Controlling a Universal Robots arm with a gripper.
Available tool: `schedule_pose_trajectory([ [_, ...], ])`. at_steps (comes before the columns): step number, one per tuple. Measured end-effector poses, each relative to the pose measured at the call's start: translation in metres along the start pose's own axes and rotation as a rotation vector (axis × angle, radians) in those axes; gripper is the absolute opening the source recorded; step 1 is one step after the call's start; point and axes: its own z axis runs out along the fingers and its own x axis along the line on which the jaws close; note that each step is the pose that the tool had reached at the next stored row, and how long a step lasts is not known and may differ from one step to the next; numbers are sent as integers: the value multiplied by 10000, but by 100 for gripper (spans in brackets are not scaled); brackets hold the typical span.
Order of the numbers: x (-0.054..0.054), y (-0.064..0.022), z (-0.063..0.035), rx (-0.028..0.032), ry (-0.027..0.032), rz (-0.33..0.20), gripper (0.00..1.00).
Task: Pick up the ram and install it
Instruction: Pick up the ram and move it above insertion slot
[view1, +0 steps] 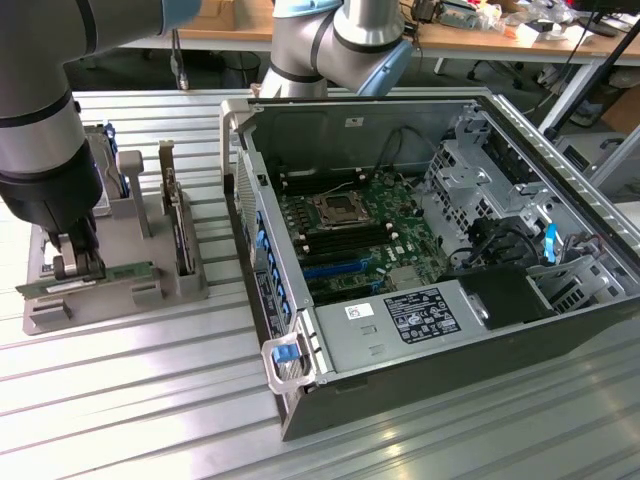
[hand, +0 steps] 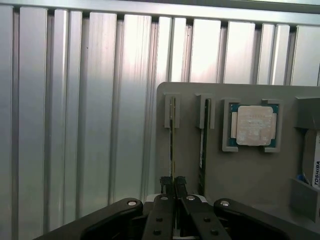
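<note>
The ram (view1: 120, 273) is a thin green stick held on edge above the front slot of a grey holder (view1: 150, 297), at the exterior view's left. My gripper (view1: 76, 266) has lifted it, and the fingers are pinched together on its top edge. In the wrist view the ram (hand: 172, 142) appears edge-on, with my gripper (hand: 172, 183) shut on it and its far end clear of the holder's slot bracket. A second, similar stick (hand: 204, 145) stands in the neighbouring slot. The open computer case (view1: 300, 355) holds the motherboard with its memory slots (view1: 335, 238).
The holder (hand: 250, 170) also carries a processor chip (hand: 254, 125), a hard drive (hand: 316, 167) and an upright expansion card (view1: 181, 232). Everything rests on a ribbed aluminium table (view1: 150, 400). The case wall (view1: 250, 215) stands between holder and motherboard. Another robot arm (view1: 340, 40) is behind the case.
</note>
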Motion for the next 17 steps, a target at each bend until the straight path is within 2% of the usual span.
schedule_pose_trajectory([
  [17,1,0,-123,0,-13,0,12],
])
